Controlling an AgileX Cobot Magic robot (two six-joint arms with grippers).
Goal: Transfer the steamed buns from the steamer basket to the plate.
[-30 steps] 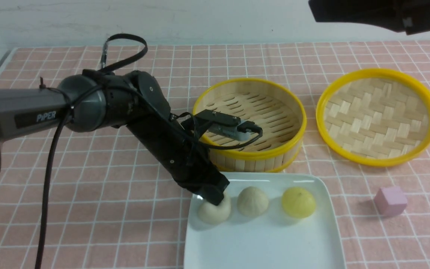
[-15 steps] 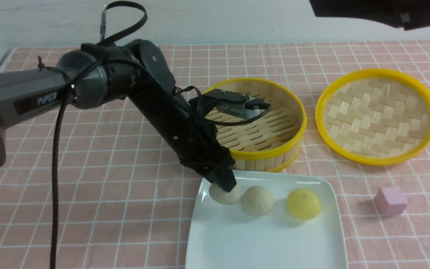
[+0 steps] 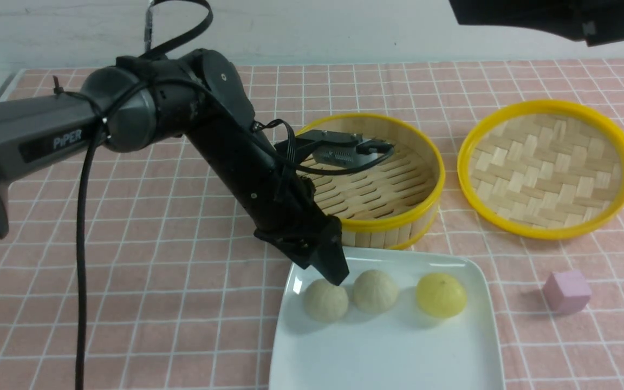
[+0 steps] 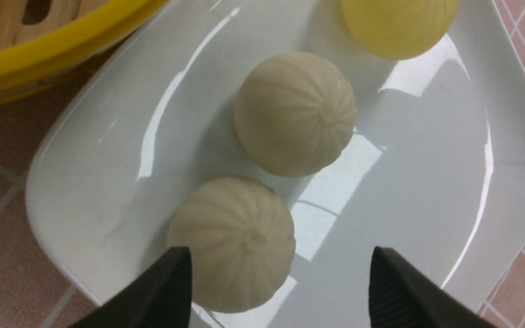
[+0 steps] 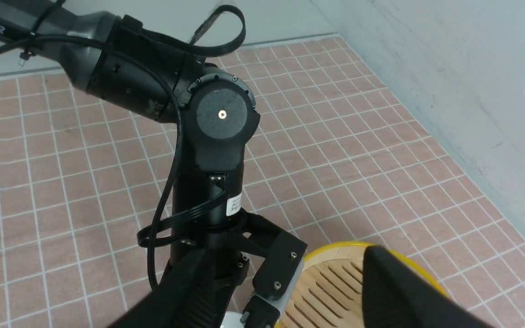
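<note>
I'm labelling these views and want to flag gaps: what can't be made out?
- Glossy white square plate: near edge cut off by the front view's bottom.
- Round slatted bamboo basket: part of its floor hidden behind the black left arm, front view.
- Black right gripper: fingertips beyond the front view's top edge.
- Pink cube: underside hidden by its own body, front view.

I can read one brand word, "PiPER", in pale letters on a dark panel along the side of my left arm, on the stretch at the left of the scene. The same word shows on that arm from my right wrist, its first letter close to the picture's edge. Farther down the arm I carry a small white label; its print is too small for me to make out.
</note>
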